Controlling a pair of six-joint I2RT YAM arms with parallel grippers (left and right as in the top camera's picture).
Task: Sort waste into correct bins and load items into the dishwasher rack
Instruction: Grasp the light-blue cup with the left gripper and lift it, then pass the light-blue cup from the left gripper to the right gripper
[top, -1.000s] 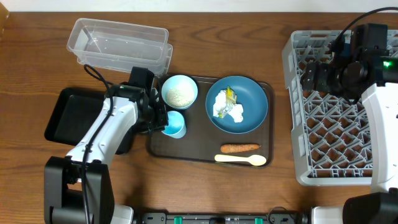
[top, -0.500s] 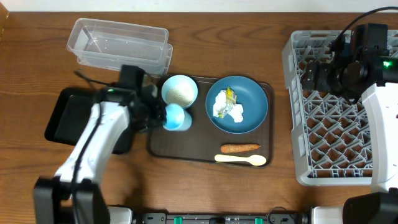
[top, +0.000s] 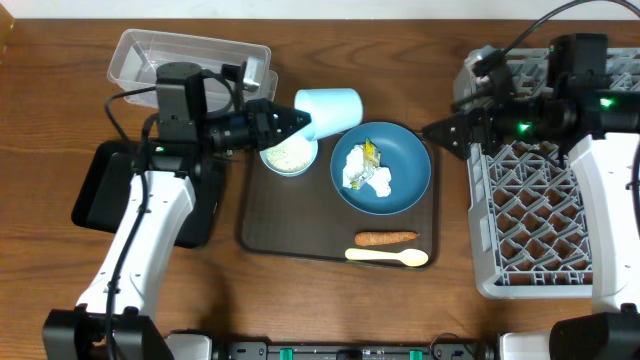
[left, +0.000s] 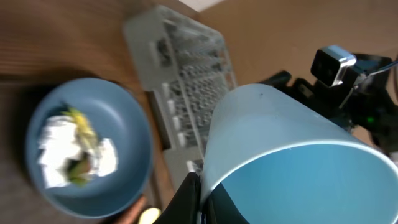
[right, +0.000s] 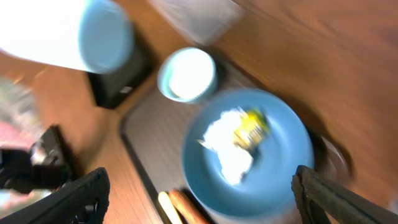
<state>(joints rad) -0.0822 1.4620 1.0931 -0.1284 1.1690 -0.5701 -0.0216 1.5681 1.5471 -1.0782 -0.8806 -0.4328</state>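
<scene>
One blue cup (top: 332, 108) hangs sideways over the tray's (top: 300, 225) back edge, pinched at its rim by the left fingers (top: 288, 119), and should travel slowly toward the right fingers (top: 445, 131), spread wide beside the rack (top: 540, 220), clear of the bowl (top: 288, 152).

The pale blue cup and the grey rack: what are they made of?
The cup looks like matte plastic, possibly melamine: even pale blue colour, thin rim, no sharp glare. The rack appears to be moulded plastic, light grey and dull, with a lattice of thin pegs.
</scene>
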